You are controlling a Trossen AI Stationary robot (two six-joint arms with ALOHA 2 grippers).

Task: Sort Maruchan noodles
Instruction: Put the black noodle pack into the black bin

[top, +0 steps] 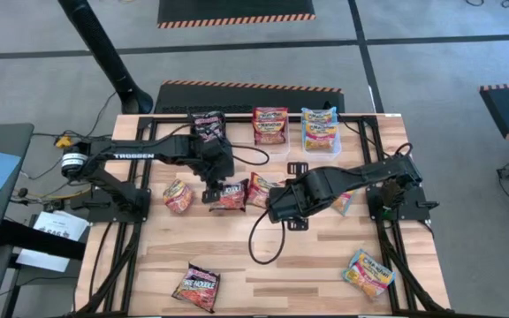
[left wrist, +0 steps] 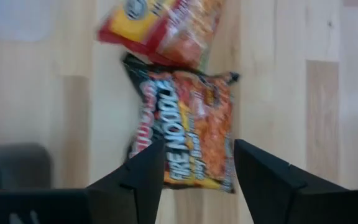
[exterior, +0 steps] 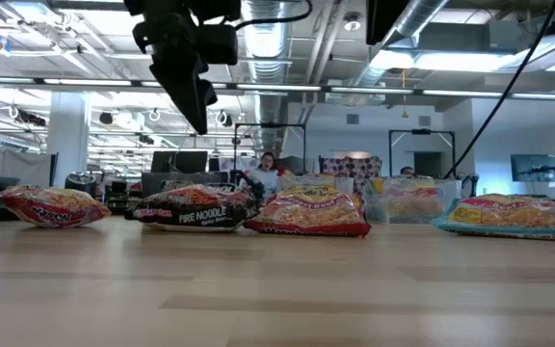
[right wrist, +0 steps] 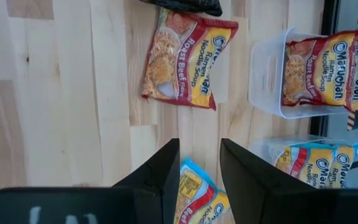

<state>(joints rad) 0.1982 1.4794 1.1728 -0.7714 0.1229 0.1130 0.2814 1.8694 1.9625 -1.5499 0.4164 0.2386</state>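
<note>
Wooden table (top: 263, 265), both arms over its middle. Left arm reaches in from the left edge, right arm from the right, wrists close together near centre.

3 bins along the far edge: black bin (top: 208, 126) with dark packets, clear bin (top: 271, 125) with red-yellow packets, second clear bin (top: 320, 129) with blue-yellow packets. The right wrist view shows the 2 clear bins' walls and the Maruchan labels, which the high view is too small to read.

Loose packets: red packet (top: 178, 196) left of centre, dark Fire Noodle packet (top: 230, 195), Roast Beef packet (top: 261, 189) just beside it, blue-yellow packet (top: 343, 202) partly under the right arm, another blue-yellow packet (top: 369, 272) near the front right, another dark packet (top: 196, 287) at front left.

The low view alone shows height: the dark packet lies flat on the table, the left gripper's fingers hang well above it, no contact.

Left gripper (left wrist: 194, 168): jaws part open, empty, with the dark Fire Noodle packet directly below and between the fingers, in the left wrist view.

Right gripper (right wrist: 199, 163): jaws part open with a narrow gap, holding nothing. A blue-yellow packet lies below the gap, Roast Beef packet ahead of the fingertips and apart from them.
</note>
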